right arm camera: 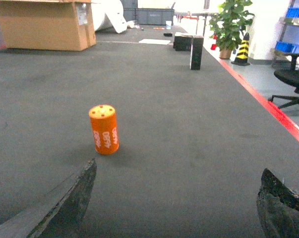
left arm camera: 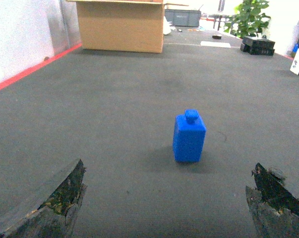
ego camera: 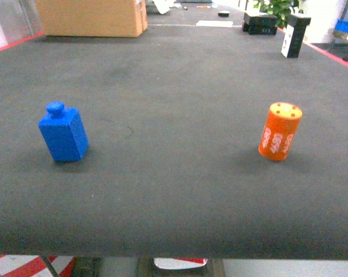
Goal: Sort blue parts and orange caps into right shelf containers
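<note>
A blue part (ego camera: 63,134), a small block with a round knob on top, stands on the left of the dark table (ego camera: 174,190). An orange cap (ego camera: 280,131) with pale print on its side stands upright on the right. Neither gripper shows in the head view. In the left wrist view my left gripper (left arm camera: 168,167) is open, and the blue part (left arm camera: 189,138) stands a short way ahead, slightly right of centre. My right gripper (right arm camera: 179,166) is open too, with the orange cap (right arm camera: 103,130) ahead near its left finger. Blue crates (right arm camera: 296,13) on a shelf show at the far right.
A large cardboard box (ego camera: 93,17) stands at the table's far left. Black boxes (ego camera: 260,23) and an upright black-and-white box (ego camera: 295,34) stand at the far right. Red tape (right arm camera: 268,109) marks the right table edge, with an office chair (right arm camera: 293,84) and a potted plant (right arm camera: 231,25) beyond it.
</note>
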You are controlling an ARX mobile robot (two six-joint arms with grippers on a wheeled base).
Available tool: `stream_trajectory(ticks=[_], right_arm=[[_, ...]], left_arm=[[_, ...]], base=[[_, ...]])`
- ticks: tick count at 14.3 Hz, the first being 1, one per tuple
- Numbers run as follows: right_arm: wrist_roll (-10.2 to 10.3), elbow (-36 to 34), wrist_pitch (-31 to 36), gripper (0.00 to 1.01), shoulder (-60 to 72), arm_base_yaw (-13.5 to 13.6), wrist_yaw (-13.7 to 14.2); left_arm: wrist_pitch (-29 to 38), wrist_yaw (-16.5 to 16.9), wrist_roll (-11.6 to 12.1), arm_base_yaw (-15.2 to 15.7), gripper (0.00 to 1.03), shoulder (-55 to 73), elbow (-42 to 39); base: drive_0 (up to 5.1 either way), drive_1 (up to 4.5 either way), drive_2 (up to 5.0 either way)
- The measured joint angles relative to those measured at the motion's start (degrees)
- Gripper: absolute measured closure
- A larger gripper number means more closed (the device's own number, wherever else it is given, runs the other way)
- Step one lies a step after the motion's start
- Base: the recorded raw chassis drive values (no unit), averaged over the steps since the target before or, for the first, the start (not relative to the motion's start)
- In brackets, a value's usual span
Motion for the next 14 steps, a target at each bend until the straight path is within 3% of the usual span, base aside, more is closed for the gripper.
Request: stream_trajectory(ticks=[14], right_arm=[[0.02, 0.00, -0.07, 0.03, 0.00, 0.00, -0.02]], left_arm=[[0.04, 0.00, 0.00, 0.00, 0.05, 0.00, 0.00]], base=[[0.0, 0.00, 0.0]])
